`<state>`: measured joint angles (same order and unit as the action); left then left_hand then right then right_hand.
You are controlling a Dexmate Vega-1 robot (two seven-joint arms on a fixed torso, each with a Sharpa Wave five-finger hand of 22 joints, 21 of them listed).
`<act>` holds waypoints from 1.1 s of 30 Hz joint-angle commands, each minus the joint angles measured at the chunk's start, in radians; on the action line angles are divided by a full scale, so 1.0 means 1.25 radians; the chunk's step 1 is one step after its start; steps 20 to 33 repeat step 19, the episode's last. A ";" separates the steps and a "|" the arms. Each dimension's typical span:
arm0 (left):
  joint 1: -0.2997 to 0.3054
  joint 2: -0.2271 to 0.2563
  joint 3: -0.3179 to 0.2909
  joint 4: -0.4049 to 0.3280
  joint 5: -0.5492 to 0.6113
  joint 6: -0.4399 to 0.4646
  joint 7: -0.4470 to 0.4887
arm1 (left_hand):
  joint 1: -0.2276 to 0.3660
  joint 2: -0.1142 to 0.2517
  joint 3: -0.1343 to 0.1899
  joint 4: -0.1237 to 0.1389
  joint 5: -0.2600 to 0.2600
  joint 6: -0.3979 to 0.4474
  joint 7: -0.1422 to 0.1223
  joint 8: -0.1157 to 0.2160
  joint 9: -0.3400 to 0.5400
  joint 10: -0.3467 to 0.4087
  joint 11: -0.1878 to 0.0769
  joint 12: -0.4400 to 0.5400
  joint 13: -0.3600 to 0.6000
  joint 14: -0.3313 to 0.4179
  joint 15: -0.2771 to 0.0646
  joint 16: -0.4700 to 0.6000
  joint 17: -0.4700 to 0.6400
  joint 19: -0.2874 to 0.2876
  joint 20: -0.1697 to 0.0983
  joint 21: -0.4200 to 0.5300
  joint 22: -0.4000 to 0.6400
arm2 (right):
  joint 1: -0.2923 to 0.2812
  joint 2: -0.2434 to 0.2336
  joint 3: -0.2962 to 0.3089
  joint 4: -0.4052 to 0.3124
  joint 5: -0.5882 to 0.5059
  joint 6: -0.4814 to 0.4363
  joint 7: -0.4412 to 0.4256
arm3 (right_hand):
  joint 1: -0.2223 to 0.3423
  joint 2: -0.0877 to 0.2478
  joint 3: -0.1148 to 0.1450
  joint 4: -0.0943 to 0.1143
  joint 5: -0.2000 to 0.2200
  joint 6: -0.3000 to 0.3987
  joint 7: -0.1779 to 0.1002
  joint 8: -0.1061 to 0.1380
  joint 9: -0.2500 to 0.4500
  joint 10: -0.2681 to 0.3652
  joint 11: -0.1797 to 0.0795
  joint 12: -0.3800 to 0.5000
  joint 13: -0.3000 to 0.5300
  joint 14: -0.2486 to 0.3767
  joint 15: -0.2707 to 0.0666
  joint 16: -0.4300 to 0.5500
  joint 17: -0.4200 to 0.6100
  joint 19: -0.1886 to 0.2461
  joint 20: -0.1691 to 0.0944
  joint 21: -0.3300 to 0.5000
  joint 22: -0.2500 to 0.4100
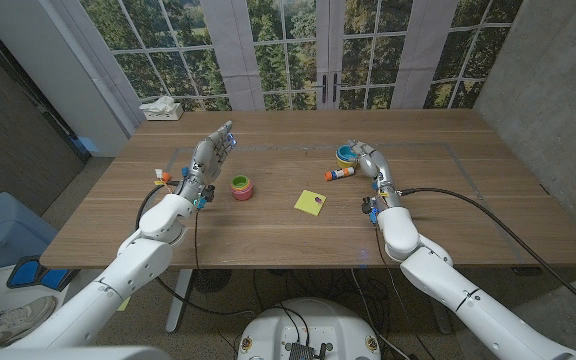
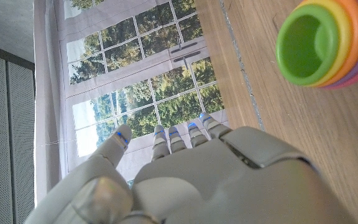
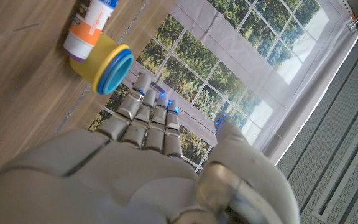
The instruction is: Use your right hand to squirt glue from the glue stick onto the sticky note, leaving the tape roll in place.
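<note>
A yellow sticky note (image 1: 311, 203) lies near the middle of the table. The glue stick (image 1: 341, 172), white with an orange label, lies on its side behind and to the right of the note; its orange-labelled body (image 3: 91, 26) is also in the right wrist view. A yellow and blue tape roll (image 1: 346, 153) (image 3: 109, 63) stands just behind the stick. My right hand (image 1: 370, 162) (image 3: 148, 162) is close to the right of the glue stick, fingers apart and holding nothing. My left hand (image 1: 213, 152) (image 2: 185, 174) is raised at the table's left, fingers stretched out and empty.
A rainbow-coloured stack of cups with a green one innermost stands left of the note, near my left hand. A small orange and white object (image 1: 160, 177) lies at the far left. A white box (image 1: 161, 110) sits on the table's back left corner. Windows stand behind the table.
</note>
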<state>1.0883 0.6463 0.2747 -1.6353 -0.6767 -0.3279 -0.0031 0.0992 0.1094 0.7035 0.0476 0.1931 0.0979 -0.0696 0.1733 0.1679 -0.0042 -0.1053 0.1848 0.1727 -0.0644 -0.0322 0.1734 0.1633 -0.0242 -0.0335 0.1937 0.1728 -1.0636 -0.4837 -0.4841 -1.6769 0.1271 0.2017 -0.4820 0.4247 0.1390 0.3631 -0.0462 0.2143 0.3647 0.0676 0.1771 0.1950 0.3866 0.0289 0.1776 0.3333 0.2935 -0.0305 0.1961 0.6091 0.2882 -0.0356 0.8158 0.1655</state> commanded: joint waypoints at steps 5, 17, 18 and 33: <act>-0.001 0.023 -0.004 -0.001 -0.008 0.010 -0.028 | 0.010 0.052 0.000 -0.008 -0.003 -0.003 -0.001 -0.001 0.001 -0.006 0.000 -0.001 0.001 -0.007 -0.077 0.000 0.001 0.003 -0.058 0.001 0.000 | -0.024 -0.007 0.035 0.012 0.147 0.098 0.122 | -0.046 0.009 0.012 0.010 -0.027 -0.119 -0.007 -0.004 -0.009 -0.126 -0.027 -0.004 -0.033 -0.111 -0.018 -0.017 -0.052 -0.074 -0.029 -0.081 -0.004; -0.010 0.014 -0.001 0.017 -0.026 0.003 -0.052 | 0.011 0.054 -0.002 -0.010 -0.003 -0.006 0.000 0.000 0.001 -0.009 0.001 -0.001 0.001 -0.008 -0.077 0.000 0.002 0.003 -0.059 0.001 0.000 | -0.076 -0.001 0.083 -0.027 0.124 0.150 0.066 | -0.102 -0.040 -0.010 0.002 -0.027 -0.192 0.017 0.001 -0.013 -0.197 -0.007 0.003 -0.074 -0.187 0.009 -0.013 -0.127 -0.180 -0.055 -0.201 -0.006; -0.008 0.013 -0.002 0.017 -0.026 0.002 -0.049 | 0.011 0.054 -0.002 -0.010 -0.003 -0.007 0.000 0.000 0.001 -0.009 0.002 -0.001 0.001 -0.009 -0.077 0.000 0.002 0.002 -0.059 0.001 0.000 | -0.074 0.002 0.084 -0.020 0.126 0.164 0.071 | -0.104 -0.042 -0.011 0.002 -0.027 -0.194 0.018 0.000 -0.013 -0.198 -0.006 0.003 -0.075 -0.187 0.010 -0.013 -0.130 -0.180 -0.053 -0.203 -0.006; -0.005 0.013 -0.004 0.016 -0.027 0.001 -0.047 | 0.011 0.054 -0.002 -0.010 -0.003 -0.008 0.001 -0.001 0.001 -0.009 0.002 -0.001 0.001 -0.010 -0.077 0.000 0.002 0.002 -0.059 0.000 0.000 | -0.072 0.006 0.086 -0.014 0.136 0.177 0.079 | -0.105 -0.043 -0.012 0.002 -0.026 -0.194 0.018 0.001 -0.013 -0.198 -0.007 0.003 -0.076 -0.187 0.010 -0.012 -0.132 -0.179 -0.053 -0.204 -0.006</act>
